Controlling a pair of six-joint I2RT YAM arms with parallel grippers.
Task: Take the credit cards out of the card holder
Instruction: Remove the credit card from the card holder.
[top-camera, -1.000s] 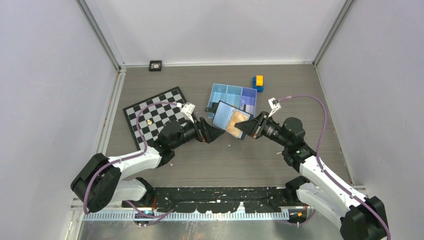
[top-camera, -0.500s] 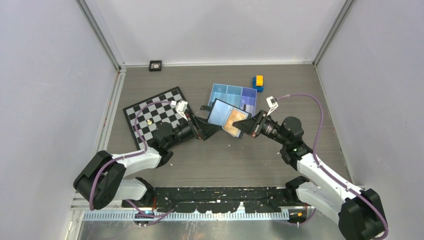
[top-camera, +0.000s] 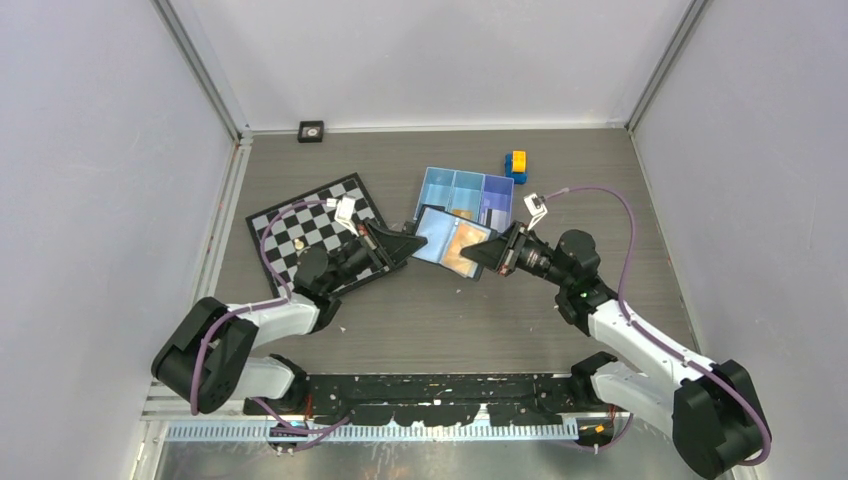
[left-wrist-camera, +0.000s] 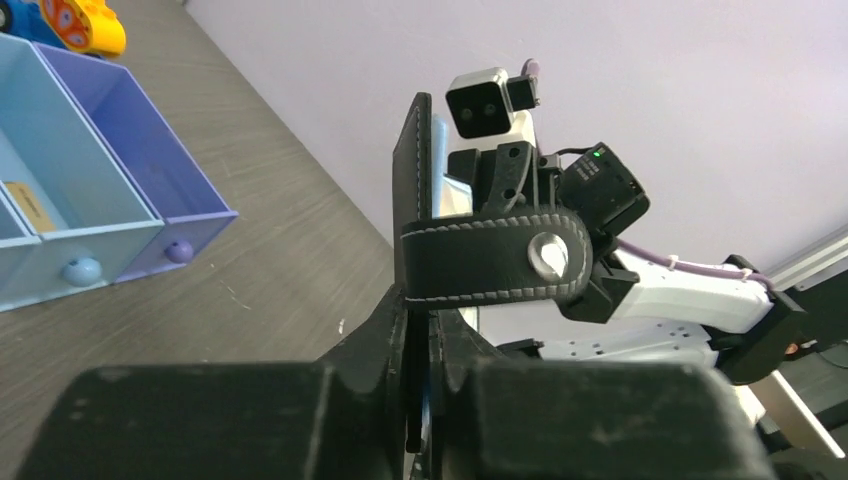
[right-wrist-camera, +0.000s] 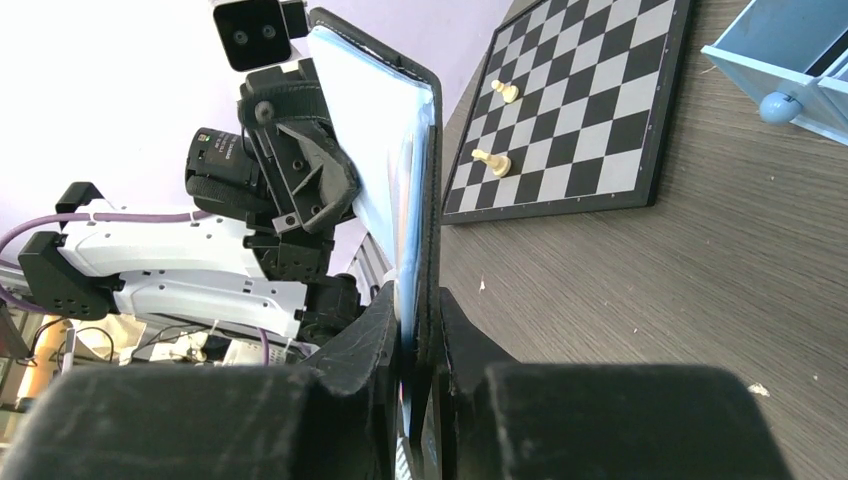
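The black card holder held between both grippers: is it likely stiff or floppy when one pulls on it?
Probably stiff: the card holder spans the left gripper and right gripper without sagging. It folds, so it may swing shut if one side lets go. The stitched strap looks soft and may flop.

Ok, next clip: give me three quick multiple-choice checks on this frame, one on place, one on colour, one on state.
1. Where is the card holder? A) held between the left tool and right tool above the table; B) lying flat; C) out of view.
2. What colour is the card showing inside? A) green; B) orange; C) red.
3. The card holder is: A) folded shut; B) strapped closed; C) open.
Answers: 1 A, each tool pinches one edge in its wrist view; 2 B, an orange patch on the half by the right tool; 3 C, both inner faces show from above.
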